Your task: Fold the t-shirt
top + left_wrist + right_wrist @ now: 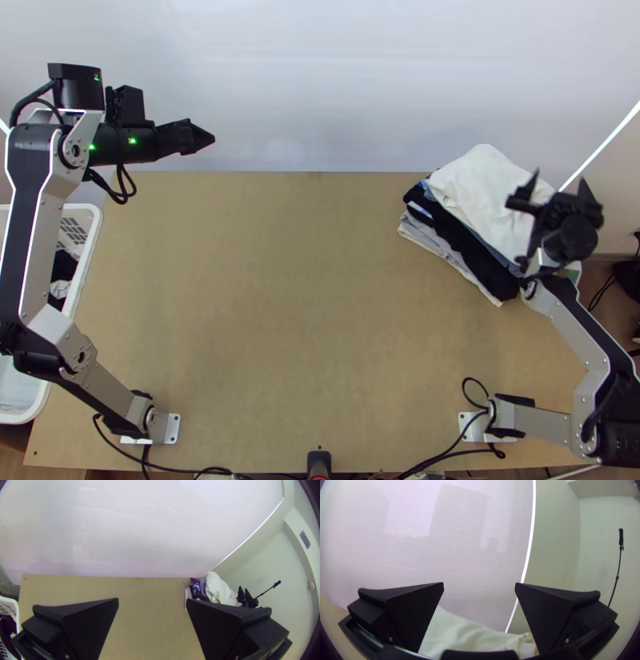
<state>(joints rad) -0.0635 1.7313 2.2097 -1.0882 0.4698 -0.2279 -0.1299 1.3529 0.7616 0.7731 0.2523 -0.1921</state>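
Right tool (558, 192): fingers apart, gripping nothing, above the stack's outer side
Left tool (152, 599): fingers apart, empty, above the bench, near its far edge
White cloth (485, 188): folded thick atop the clothes stack (460, 236), far right corner; perhaps the t-shirt, cannot be sure
Nearer arm: the right; white cloth lies just inward of its tool, well apart from the left
Basket (94, 240): clothes inside, beside the bench's left edge; if the shirt is there, the left arm is nearer

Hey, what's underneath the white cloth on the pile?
Under the white cloth, edges of a black cloth and a light grey cloth show. Whatever lies farther in is covered.
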